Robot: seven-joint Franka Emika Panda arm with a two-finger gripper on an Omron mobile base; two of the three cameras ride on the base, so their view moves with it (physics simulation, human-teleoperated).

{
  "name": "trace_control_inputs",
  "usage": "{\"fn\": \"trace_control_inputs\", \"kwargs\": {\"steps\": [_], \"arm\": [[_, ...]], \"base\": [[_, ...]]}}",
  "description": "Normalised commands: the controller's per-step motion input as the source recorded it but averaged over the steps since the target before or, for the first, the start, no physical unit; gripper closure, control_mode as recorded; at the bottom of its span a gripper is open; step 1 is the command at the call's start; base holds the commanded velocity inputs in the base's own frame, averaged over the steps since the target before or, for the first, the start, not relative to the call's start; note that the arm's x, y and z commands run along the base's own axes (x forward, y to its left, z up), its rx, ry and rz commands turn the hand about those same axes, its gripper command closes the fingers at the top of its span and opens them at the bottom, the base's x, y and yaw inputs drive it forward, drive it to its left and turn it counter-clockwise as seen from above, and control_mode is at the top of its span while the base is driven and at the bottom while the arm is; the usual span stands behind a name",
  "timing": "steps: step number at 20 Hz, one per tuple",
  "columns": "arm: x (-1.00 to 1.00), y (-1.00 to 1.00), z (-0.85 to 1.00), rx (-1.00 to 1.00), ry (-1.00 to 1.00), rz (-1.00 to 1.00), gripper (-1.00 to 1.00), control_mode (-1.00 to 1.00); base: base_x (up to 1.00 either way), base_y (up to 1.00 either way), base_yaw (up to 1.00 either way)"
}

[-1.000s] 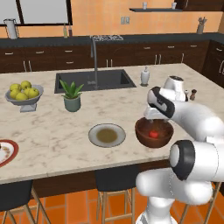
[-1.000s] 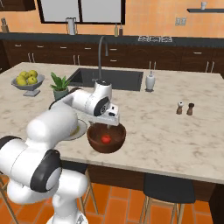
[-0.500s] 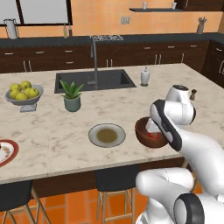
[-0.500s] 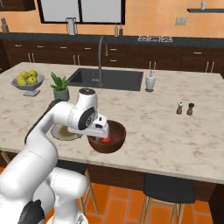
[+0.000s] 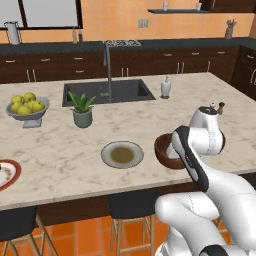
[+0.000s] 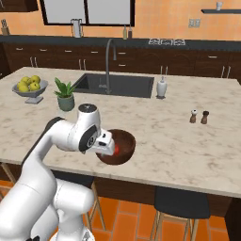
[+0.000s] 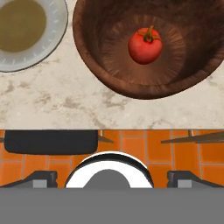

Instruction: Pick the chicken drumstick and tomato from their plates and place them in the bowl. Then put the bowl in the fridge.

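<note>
Hand view looks straight down over the counter's near edge: the tomato (image 7: 145,45) lies alone on the floor of the brown bowl (image 7: 109,74), and the grey-rimmed plate (image 7: 52,43) with its brownish centre sits just beside the bowl, apart from it. Below the marble edge I see orange floor tiles and a dark stool seat (image 7: 50,142). My finger tips (image 7: 41,178) stand far apart at the bottom corners, wide and released, with nothing between them.

From the left base view my arm folds back on itself, the forearm lying low across the front of the bowl (image 5: 162,147) and hiding much of it, so my hand hangs over the island's (image 5: 60,150) near rim. From the right base view the wrist (image 6: 92,136) covers the bowl's (image 6: 123,146) left side, and a bit of red tomato (image 6: 116,148) peeks out beside it.

The red-rimmed plate (image 5: 11,175) sits at the island's far left edge, partly cut off; I cannot tell what lies on it. A grey footed bowl of yellow-green fruit (image 5: 28,106) and a potted plant (image 5: 81,111) stand farther back, near the sink (image 5: 107,91).
</note>
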Motion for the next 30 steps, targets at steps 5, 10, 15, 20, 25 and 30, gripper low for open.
{"fn": "trace_control_inputs", "kwargs": {"steps": [5, 10, 15, 20, 25, 30], "arm": [[0.0, 0.0, 0.0, 0.0, 0.0, 0.0, -1.0, -1.0], [0.0, 0.0, 0.0, 0.0, 0.0, 0.0, -1.0, -1.0], [0.0, 0.0, 0.0, 0.0, 0.0, 0.0, -1.0, 1.0], [0.0, 0.0, 0.0, 0.0, 0.0, 0.0, -1.0, 1.0], [0.0, 0.0, 0.0, 0.0, 0.0, 0.0, -1.0, 1.0], [0.0, 0.0, 0.0, 0.0, 0.0, 0.0, -1.0, 1.0]], "base": [[0.0, 0.0, 0.0], [0.0, 0.0, 0.0], [-0.05, 0.25, 0.0], [0.0, 1.0, 0.0], [0.04, 1.0, 0.0], [0.29, 0.77, -0.02]]}}
